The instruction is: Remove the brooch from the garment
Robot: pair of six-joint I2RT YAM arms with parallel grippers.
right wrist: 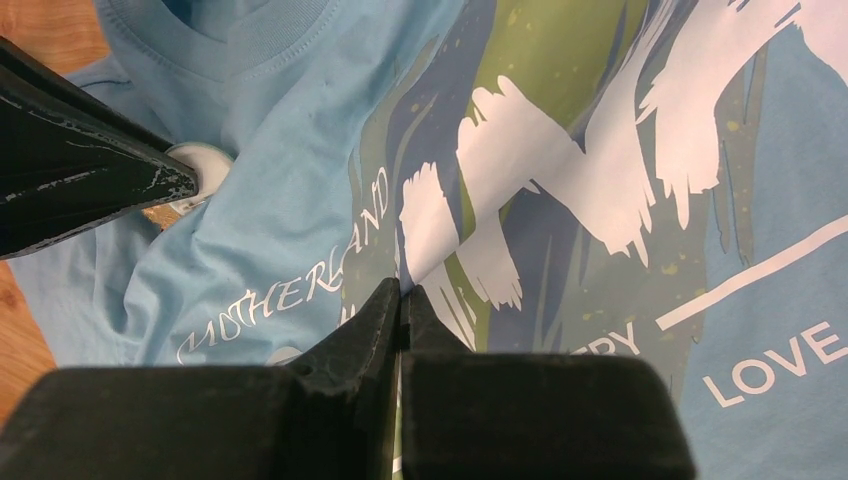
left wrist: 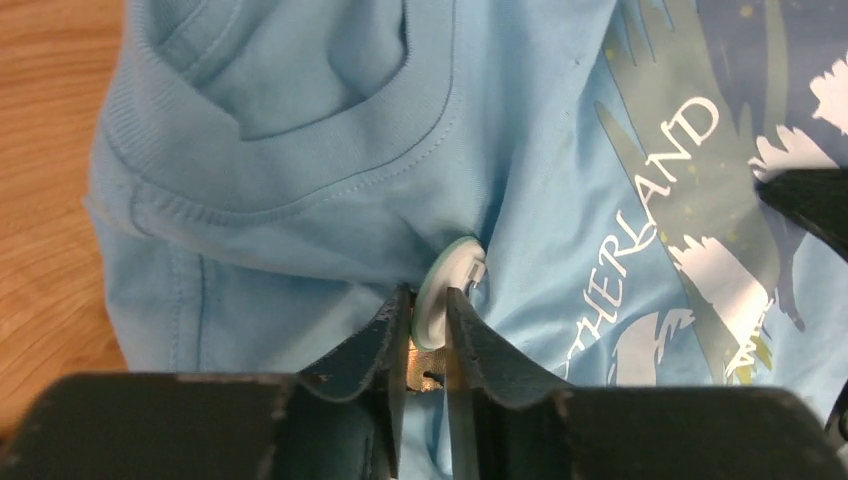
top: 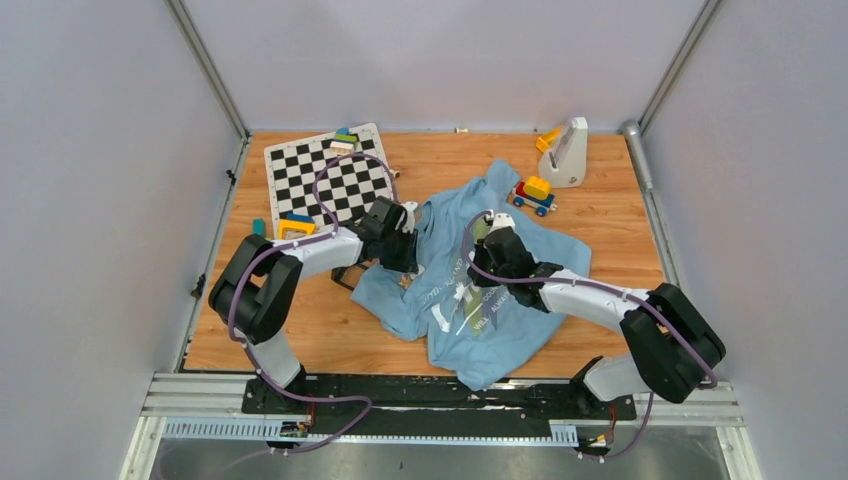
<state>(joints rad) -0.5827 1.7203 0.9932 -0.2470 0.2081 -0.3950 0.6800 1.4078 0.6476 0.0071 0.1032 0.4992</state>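
Closest to the lens, the left gripper (left wrist: 428, 297) has its black fingers (left wrist: 385, 345) set narrow on the brooch (left wrist: 447, 283), one finger against each flat face. From this wrist camera the brooch is a pale round disc with a green-tinged rim, standing on edge. Its long axis leans from lower left to upper right, the upper end pointing away from the gripper toward the collar. A small white tab juts from its right side, and an orange glint shows low between the fingers. The brooch sits on the chest of the garment (left wrist: 300, 130), just below the ribbed neckline and left of slanting white lettering ending "HERLAND". The cloth gathers in folds around it.

From above, left to right: a black-and-white checkerboard (top: 330, 175) lies at the far left of the wooden table (top: 620, 240), with coloured blocks (top: 295, 226) at its corners. The left arm (top: 300, 255) reaches to the shirt's collar side. The light blue garment lies crumpled at the centre. The right gripper (right wrist: 402, 297) bears on the printed front, its jaws closed tight, with a ridge of white-and-green print running up into the tips. Farther right and back are a yellow-red-blue toy block stack (top: 533, 194), just off the shirt's edge, and a white stand (top: 570, 152).
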